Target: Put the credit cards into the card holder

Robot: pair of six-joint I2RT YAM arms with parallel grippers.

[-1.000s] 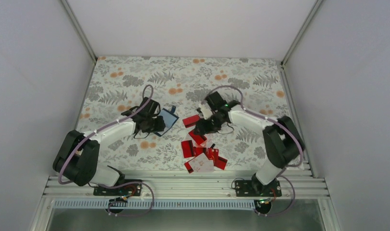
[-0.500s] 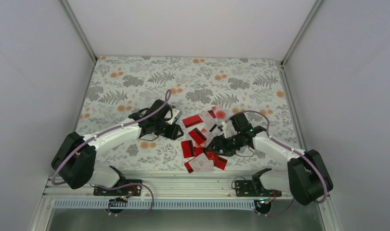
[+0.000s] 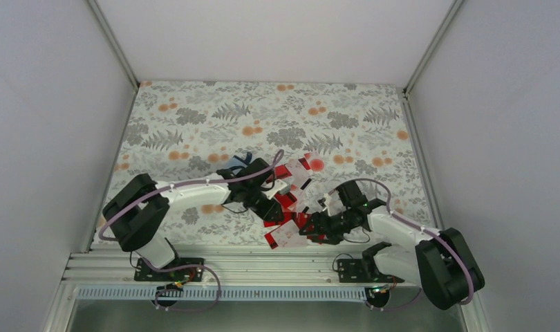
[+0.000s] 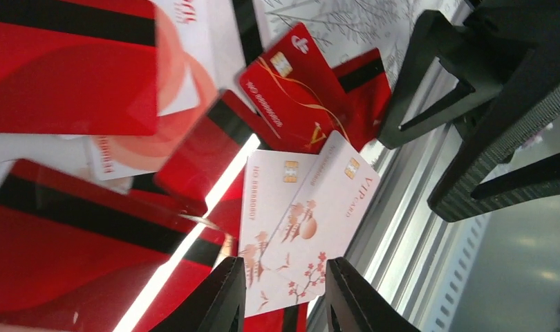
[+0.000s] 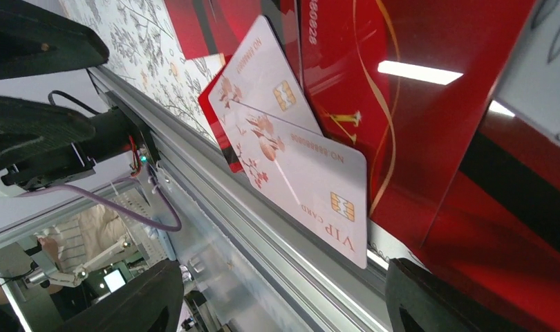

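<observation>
Both arms have swung over the credit cards (image 3: 286,202): you count several white cards (image 4: 301,221), one card holder (image 3: 241,160) behind, left gripper (image 4: 283,277) barely parted, right gripper (image 5: 284,270) wide, both empty.

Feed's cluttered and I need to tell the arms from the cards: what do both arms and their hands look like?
The left arm and right arm have white links, bulky black joints and a lilac cable looped alongside. The left hand and right hand are black, each with two tapered fingers.
</observation>
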